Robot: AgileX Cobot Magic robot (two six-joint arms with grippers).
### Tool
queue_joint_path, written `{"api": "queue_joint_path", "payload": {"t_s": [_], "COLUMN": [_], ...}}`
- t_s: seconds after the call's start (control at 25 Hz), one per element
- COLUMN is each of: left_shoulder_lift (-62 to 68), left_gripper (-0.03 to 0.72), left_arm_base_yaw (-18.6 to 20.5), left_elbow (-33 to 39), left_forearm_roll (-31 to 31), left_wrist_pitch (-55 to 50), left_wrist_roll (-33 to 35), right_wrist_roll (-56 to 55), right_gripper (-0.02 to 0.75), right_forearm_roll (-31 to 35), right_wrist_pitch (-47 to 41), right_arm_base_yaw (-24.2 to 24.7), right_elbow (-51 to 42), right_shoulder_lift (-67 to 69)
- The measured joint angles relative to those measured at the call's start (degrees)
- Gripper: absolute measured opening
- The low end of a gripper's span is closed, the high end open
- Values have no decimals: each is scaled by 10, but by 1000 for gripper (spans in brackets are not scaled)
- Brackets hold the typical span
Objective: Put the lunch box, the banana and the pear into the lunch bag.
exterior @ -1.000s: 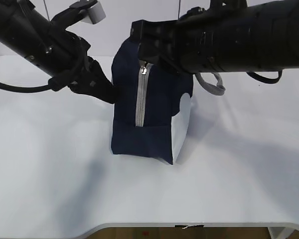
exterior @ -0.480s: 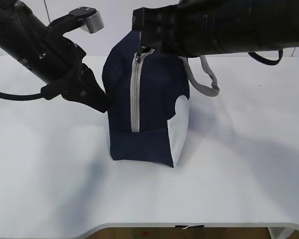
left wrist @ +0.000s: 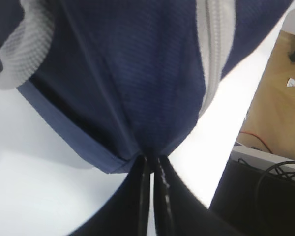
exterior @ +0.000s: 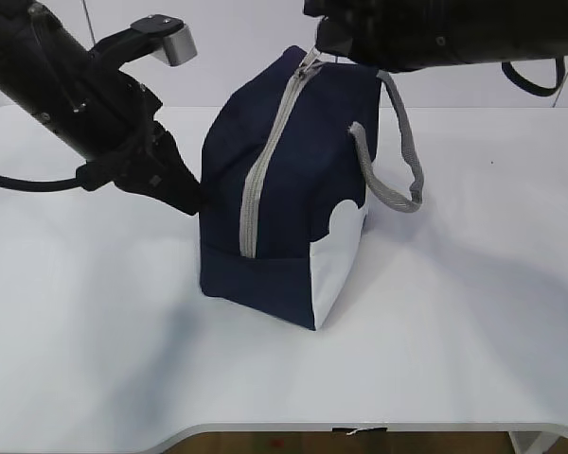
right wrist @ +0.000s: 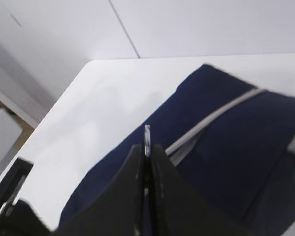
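Note:
The navy lunch bag stands in the middle of the white table, leaning, with its white side panel facing front right. A grey zipper runs up its front face to the top. My left gripper is shut on a fold of the bag's navy fabric at its left side; in the left wrist view the left gripper pinches the cloth. My right gripper is shut on the zipper's pull at the bag's top. The lunch box, banana and pear are out of view.
A grey webbing handle loops off the bag's right side. The table's front edge runs close along the bottom of the exterior view. Beyond the table edge in the left wrist view are floor and dark cables.
My right gripper has moved up and to the right with the zipper pull, stretching the bag's top that way and tilting the bag. The left gripper keeps its pinch in nearly the same place.

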State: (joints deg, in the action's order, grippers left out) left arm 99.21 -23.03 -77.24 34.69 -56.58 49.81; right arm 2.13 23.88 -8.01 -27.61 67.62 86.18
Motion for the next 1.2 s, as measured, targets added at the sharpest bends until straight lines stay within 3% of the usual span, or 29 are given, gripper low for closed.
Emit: {"api": "queue_joint_path", "payload": {"t_s": [0.28,0.52,0.8,1.2], "left_shoulder_lift": [0,0,0,0], "left_gripper": [-9,-9,-9,-9], "left_arm_base_yaw": [0,0,0,0], "left_elbow": [0,0,0,0], "left_forearm_roll": [-18,-22,-32,-39], "left_wrist_pitch": [-20,-32,-32,-38], "left_wrist_roll": [-1,-1,-12,-37], "right_wrist_roll": [29,38,48,61], "right_gripper": [6,6,6,6], "right_forearm_roll": [0,0,0,-1], "right_wrist_pitch": [-2,-19,-69,-137], "right_arm_base_yaw": [10,48,92,105], "right_elbow": [76,121,189,265], "right_shoulder_lift": [62,103,159,224]}}
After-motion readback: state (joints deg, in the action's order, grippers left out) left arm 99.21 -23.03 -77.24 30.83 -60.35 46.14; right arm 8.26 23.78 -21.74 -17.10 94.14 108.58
